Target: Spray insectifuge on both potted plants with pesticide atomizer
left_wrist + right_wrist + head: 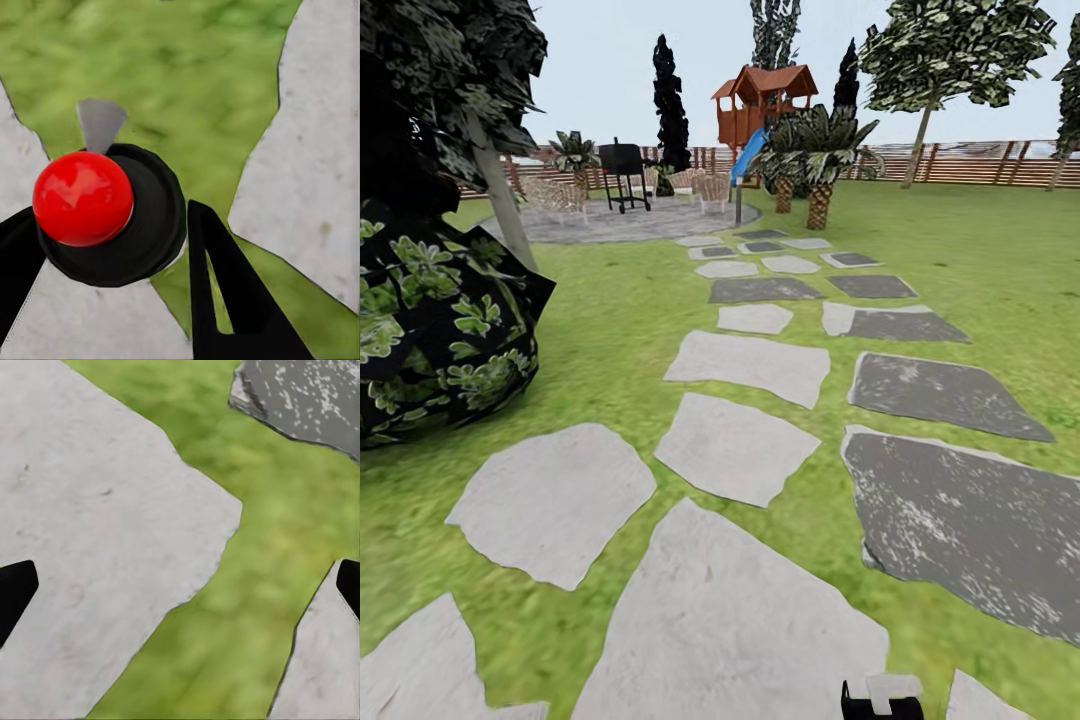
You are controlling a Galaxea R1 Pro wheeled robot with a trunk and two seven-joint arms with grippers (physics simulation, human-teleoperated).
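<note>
The left end effector (112, 247) is clenched on the pesticide atomizer (112, 217), seen from above as a black round body with a glossy red cap (82, 199) and a small grey nozzle (100, 124); one dark finger (232, 292) presses against its side and the other is at the opposite edge. I judge that it is carried low and close to the body so that it stays steady while the robot travels — nothing here needs spraying yet. The right end effector (180, 585) is released, its two dark fingertips wide apart with nothing between them, above grass and pale stone. In the head view, a small black and white part at the lower edge may belong to the atomizer or an arm; I cannot tell which. The surface is a green lawn (610, 330) crossed by grey stepping stones (745, 365), some pale and some darker. The path leads to a paved round (620, 225) with a black grill (623, 170) and chairs, beside palms (820, 150) and a wooden playhouse (763, 100), before a slatted fence (970, 160). A dark leafy shrub (440, 330) stands close on the left. The potted plants are probably further ahead.
</note>
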